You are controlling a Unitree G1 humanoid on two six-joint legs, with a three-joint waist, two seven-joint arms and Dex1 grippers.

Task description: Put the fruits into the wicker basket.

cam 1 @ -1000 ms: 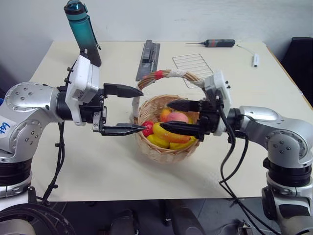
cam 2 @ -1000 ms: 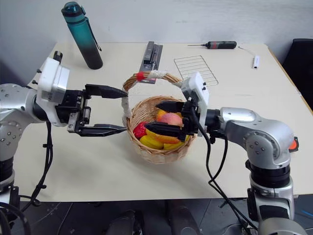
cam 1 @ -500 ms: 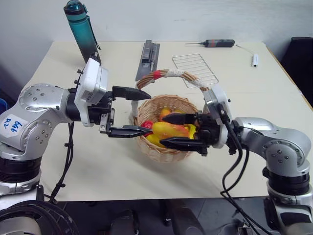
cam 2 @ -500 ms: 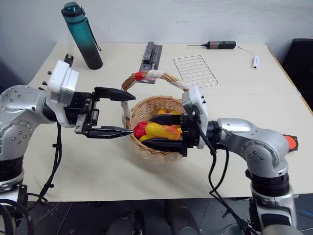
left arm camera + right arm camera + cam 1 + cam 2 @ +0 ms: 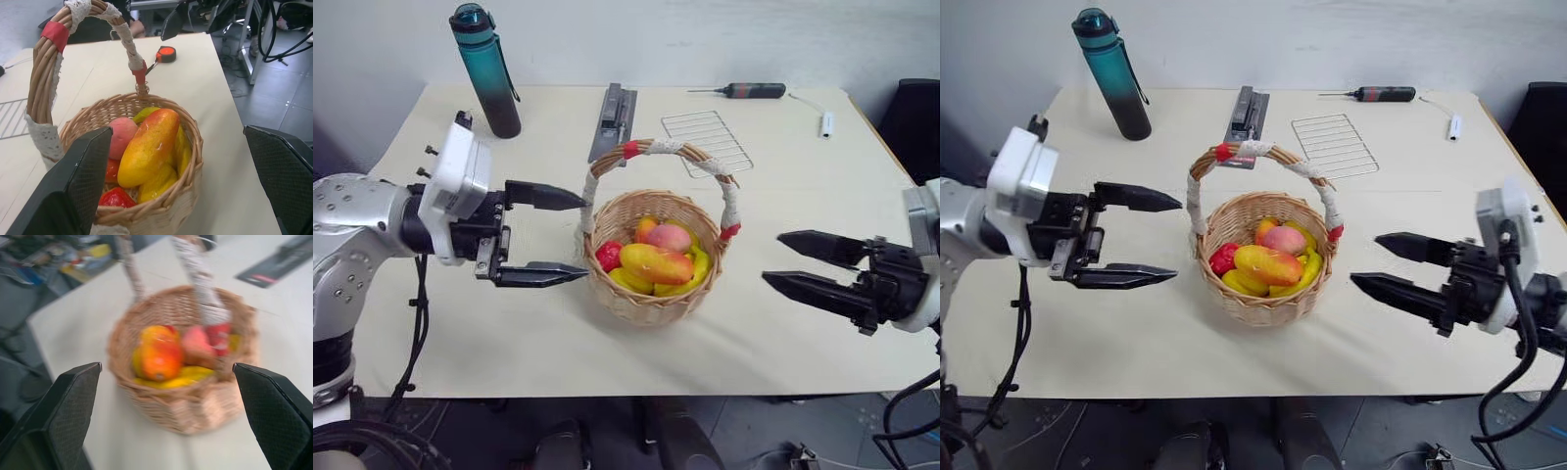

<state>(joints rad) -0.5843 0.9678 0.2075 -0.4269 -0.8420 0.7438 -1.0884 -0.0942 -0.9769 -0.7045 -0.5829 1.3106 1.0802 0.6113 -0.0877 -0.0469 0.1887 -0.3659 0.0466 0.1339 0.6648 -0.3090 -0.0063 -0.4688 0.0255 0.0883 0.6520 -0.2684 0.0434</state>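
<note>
Now that the right gripper [image 5: 818, 266] has pulled away from the basket [image 5: 651, 294], jaws wide and empty, the fruits [image 5: 656, 262] all lie inside it; the left gripper [image 5: 563, 235], also spread empty, hovers beside it. Task looks finished.

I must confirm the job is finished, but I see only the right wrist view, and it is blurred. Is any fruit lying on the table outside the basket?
Observer: No. In the head views the fruits all sit inside the wicker basket; none lies on the table.
Operator: Does the left gripper hold something?
Observer: No. The left gripper has its jaws open and empty, beside the basket, apart from it.
Operator: What stands behind the basket?
Observer: A teal bottle, a wire rack and a screwdriver, all near the table's far edge.
</note>
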